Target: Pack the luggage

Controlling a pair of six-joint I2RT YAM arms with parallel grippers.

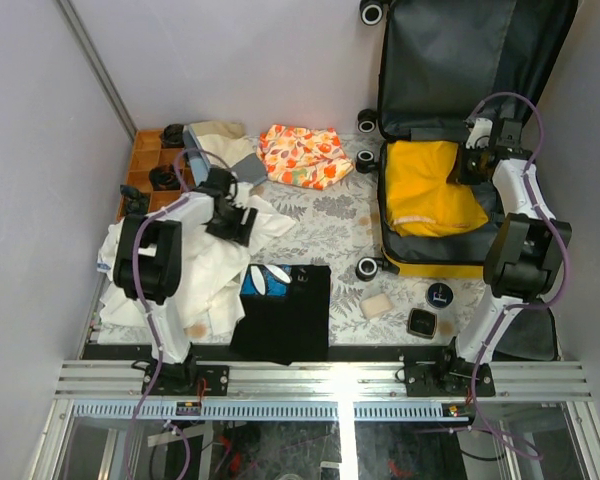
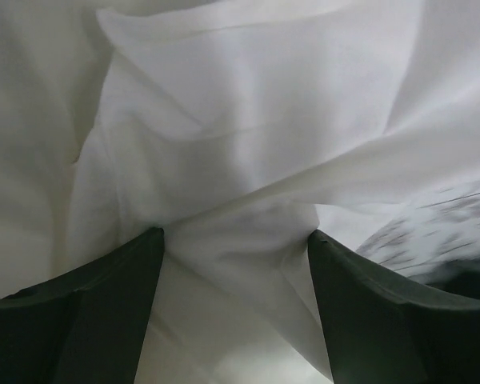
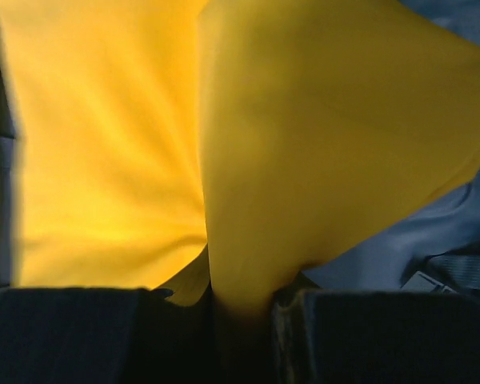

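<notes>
Right wrist view shows the right hand (image 3: 244, 298) nipped shut on a fold of the yellow garment (image 3: 104, 144), which lies in the base of the luggage (image 1: 460, 70). The case sits open at the far right of the worktop (image 1: 340, 225), lid propped upright, so the grip probably serves to tuck the cloth flat. The left hand (image 2: 236, 240) stands wide, fingers straddling a ridge of white cloth (image 2: 248, 120), apparently poised to gather it.
</notes>
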